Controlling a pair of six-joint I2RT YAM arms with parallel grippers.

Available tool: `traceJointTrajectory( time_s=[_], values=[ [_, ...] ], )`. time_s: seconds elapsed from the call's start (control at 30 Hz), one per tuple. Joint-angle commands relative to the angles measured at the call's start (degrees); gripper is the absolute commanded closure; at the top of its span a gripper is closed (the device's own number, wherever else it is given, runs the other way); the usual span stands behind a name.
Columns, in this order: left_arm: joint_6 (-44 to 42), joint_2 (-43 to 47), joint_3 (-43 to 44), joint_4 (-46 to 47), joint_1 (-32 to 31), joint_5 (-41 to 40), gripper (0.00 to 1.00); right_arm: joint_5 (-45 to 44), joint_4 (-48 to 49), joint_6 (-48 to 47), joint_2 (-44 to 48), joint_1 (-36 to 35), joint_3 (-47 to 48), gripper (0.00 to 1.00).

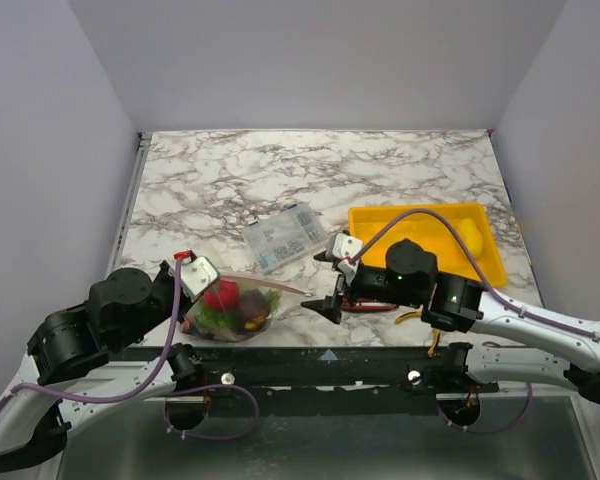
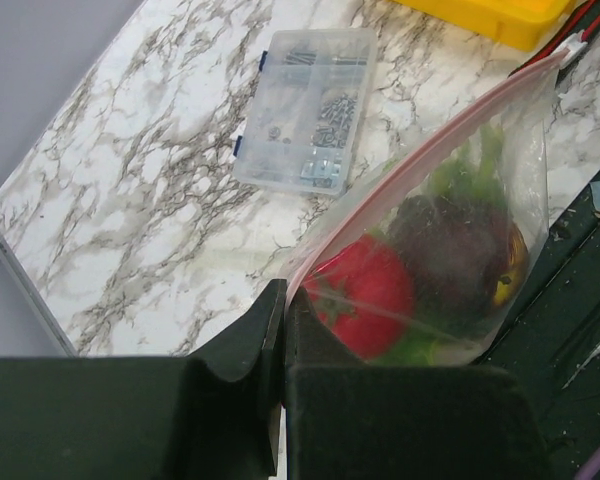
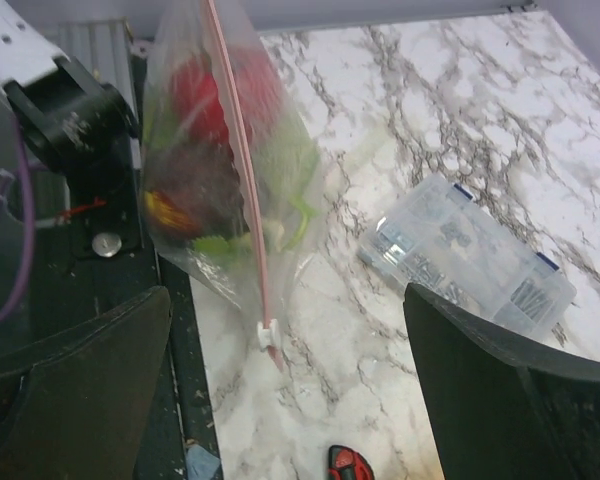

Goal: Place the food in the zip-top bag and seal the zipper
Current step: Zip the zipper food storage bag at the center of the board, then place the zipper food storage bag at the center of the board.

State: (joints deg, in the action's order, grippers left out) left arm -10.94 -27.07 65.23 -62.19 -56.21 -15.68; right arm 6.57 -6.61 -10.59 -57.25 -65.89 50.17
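Our left gripper [image 2: 283, 320] pinches the zip-top bag [image 2: 460, 200] at one end of its zipper [image 3: 242, 170], our right gripper [image 1: 320, 283] gapes empty, and if that lone pinch slips, the bag slumps but the food [image 2: 365, 290] should stay inside.

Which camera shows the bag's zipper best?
Right wrist: the zipper runs nearly full length to its white tab. Left wrist shows it along the zip-top bag's edge, near end pinched in the left gripper. Top external shows a thin line.

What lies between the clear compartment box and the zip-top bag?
Nothing but bare marble table. The left wrist view shows an uncluttered stretch between the compartment box and the zip-top bag.
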Motion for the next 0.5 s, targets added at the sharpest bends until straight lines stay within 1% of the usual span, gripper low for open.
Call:
traceJointTrajectory(
  time_s=[0.0,0.07,0.13,0.23,0.27,0.3,0.33,0.43,0.47],
  values=[
    [2.18,-1.61,2.86,3.33,0.32,-2.34,1.0,-4.73,0.83,8.21,6.18,0.15,2.52,0.0],
    [3.45,-2.76,2.97,3.22,0.37,-4.79,1.0,-13.69,1.01,13.23,8.08,0.17,3.21,0.0],
    [4.72,-4.68,2.97,3.0,0.39,-7.77,1.0,-21.48,-1.24,16.77,8.08,0.16,5.04,0.0],
    [7.07,-8.63,3.7,2.35,0.98,-13.58,1.0,-26.84,-6.72,19.02,6.58,0.21,8.38,0.0],
    [7.5,-9.96,3.99,2.32,2.05,-14.52,1.0,-28.98,-7.62,20.09,6.66,0.15,8.86,0.0],
    [7.68,-11.26,4.31,2.57,3.68,-14.57,1.0,-30.11,-7.83,20.81,7.06,0.15,8.66,0.0],
    [7.82,-12.0,4.64,3.04,6.68,-13.68,1.0,-30.81,-7.6,20.88,7.81,0.18,8.21,0.0],
    [8.04,-12.61,5.37,5.24,18.07,-7.74,1.0,-31.77,-6.84,21.2,9.76,0.15,6.58,0.0],
    [8.36,-12.59,5.94,5.48,20.62,-7.16,1.0,-32.07,-6.9,21.39,10.08,0.21,6.37,0.0]
  ],
)
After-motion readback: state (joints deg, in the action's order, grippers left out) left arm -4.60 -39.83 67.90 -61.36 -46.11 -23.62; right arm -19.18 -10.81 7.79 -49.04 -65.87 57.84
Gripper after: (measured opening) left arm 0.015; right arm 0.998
